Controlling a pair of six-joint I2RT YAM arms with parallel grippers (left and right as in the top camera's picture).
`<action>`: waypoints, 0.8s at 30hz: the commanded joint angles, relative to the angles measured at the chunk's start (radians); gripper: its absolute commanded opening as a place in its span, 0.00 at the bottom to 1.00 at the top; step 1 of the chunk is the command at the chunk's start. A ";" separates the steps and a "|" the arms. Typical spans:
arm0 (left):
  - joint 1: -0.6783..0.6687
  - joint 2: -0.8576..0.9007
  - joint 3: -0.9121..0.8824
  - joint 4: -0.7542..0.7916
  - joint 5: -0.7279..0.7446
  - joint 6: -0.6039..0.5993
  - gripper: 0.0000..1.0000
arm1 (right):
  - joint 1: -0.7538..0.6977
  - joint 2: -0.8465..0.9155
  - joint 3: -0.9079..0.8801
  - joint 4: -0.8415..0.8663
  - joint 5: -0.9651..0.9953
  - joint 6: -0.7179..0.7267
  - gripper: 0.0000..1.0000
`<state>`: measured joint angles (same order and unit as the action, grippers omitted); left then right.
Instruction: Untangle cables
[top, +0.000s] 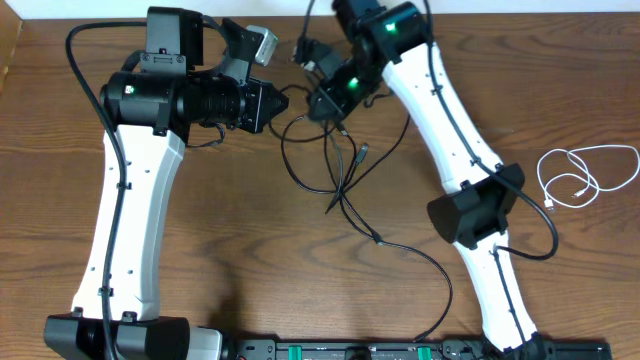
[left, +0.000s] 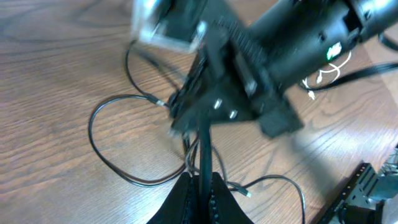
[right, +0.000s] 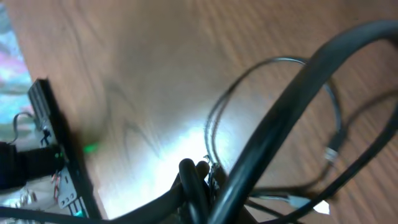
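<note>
Evidently left end effector (left: 200, 186) pinches a black cable (left: 204, 146); right end effector (right: 199, 179), closed, blurs its contents.

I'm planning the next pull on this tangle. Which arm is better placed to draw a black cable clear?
Left, probably. The left fingers are shut on a black cable, with bare table on that side to pull into. The right fingers are shut too, but what they hold is unclear.

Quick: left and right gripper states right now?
Left gripper: closed on a black cable.
Right gripper: closed, apparently pinching a thin cable.
</note>
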<state>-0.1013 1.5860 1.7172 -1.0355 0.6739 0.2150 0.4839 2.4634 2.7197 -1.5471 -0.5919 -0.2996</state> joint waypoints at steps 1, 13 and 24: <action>0.000 -0.005 0.008 -0.003 -0.021 0.021 0.07 | -0.082 -0.052 0.001 -0.010 0.042 0.034 0.02; 0.000 -0.004 0.008 -0.002 -0.063 0.020 0.07 | -0.262 -0.196 0.001 -0.052 0.060 0.034 0.02; 0.000 0.014 0.008 0.003 -0.327 -0.042 0.07 | -0.367 -0.370 0.001 -0.076 0.208 0.085 0.02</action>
<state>-0.1261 1.5864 1.7172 -1.0149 0.5720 0.2043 0.2008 2.1548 2.7197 -1.6268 -0.5415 -0.2611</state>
